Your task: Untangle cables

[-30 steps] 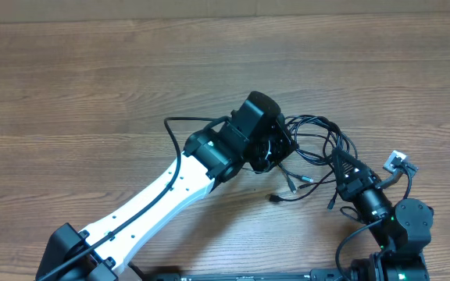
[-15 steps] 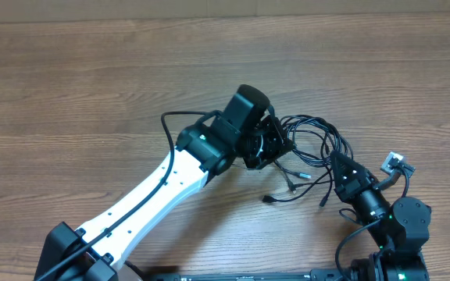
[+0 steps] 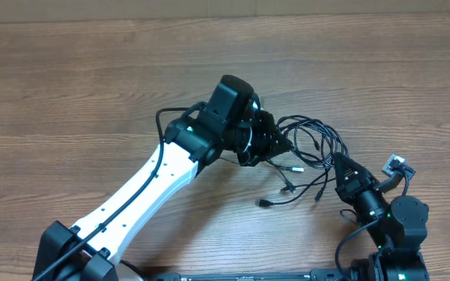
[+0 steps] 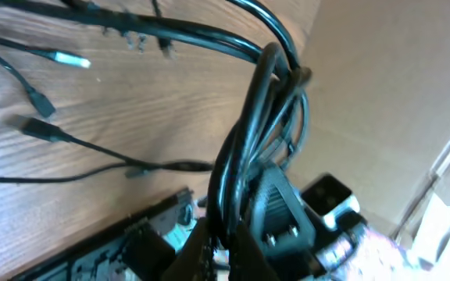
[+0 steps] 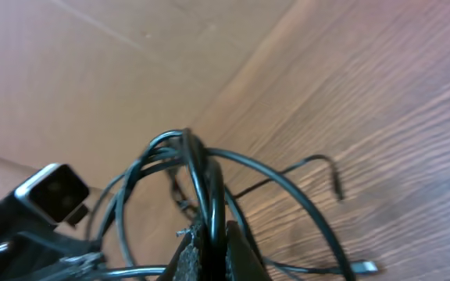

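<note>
The cables (image 3: 312, 142) are thin black cords in a tangle at the table's centre right, stretched between both grippers. My left gripper (image 3: 275, 145) is shut on a bundle of strands at the tangle's left side. In the left wrist view the cables (image 4: 250, 133) run up from between the fingertips of that gripper (image 4: 223, 251). My right gripper (image 3: 340, 166) is shut on strands at the tangle's lower right. In the right wrist view the cables (image 5: 203, 168) loop out of the closed right gripper (image 5: 210, 243). Loose plug ends (image 3: 265, 203) hang in the air above the wood.
The wooden table (image 3: 92, 86) stretches to the left and back. A small white connector (image 3: 397, 162) hangs beside the left gripper. The left arm's white link (image 3: 143, 195) crosses the front left. A dark rail (image 3: 241, 275) lines the front edge.
My left gripper has moved up and to the left with its strands, drawing the tangle wider. The loose plug ends have moved left. The right gripper has barely moved.
</note>
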Tool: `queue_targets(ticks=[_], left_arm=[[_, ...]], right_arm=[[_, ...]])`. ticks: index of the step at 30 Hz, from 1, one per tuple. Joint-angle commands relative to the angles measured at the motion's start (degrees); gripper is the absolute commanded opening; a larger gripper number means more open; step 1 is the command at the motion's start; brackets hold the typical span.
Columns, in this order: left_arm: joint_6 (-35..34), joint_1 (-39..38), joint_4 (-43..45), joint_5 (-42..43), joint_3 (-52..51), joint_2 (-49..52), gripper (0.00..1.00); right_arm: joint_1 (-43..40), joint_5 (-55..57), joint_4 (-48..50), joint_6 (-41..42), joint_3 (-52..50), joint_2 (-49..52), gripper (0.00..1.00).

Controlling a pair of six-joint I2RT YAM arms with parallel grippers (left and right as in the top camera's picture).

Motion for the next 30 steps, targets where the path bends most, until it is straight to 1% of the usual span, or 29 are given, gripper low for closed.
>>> queue_targets(ticks=[1,3,10,13,20,22,25,27,30], left_arm=[[2.3,2.7,0.5,7.3,1.0,0.3,0.04],[2.9,4.3,0.5,10.6,1.0,0.3,0.04],[2.8,7.1,0.5,14.4,1.0,0.3,0.04],[2.8,8.0,0.5,15.7,1.0,0.3,0.04],[3.1,9.5,0.5,16.6,1.0,0.3,0.04],[5.4,10.4,0.5,16.0,1.0,0.3,0.04],[12.4,12.3,0.0,16.0,1.0,0.3,0.04],[16.2,13.8,-1.4,16.0,1.0,0.3,0.04],[20.2,17.0,-4.7,14.9,1.0,0.3,0.04]], right_arm=[[-0.2,5.3,-0.7,-0.9,0.8,-0.5,0.04],[-0.2,5.4,-0.7,-0.9,0.8,-0.5,0.04],[-0.2,6.0,-1.3,-1.0,0.8,-0.5,0.04],[-0.2,6.4,-1.6,-2.2,0.8,-0.5,0.04],[-0.2,6.4,-1.8,-2.2,0.8,-0.5,0.04],[-0.2,6.9,-1.9,-2.2,0.8,-0.5,0.04],[-0.2,6.9,-1.9,-2.2,0.8,-0.5,0.04],[-0.2,6.9,-1.9,-2.2,0.8,-0.5,0.04],[-0.2,6.9,-1.9,-2.2,0.8,-0.5,0.04]])
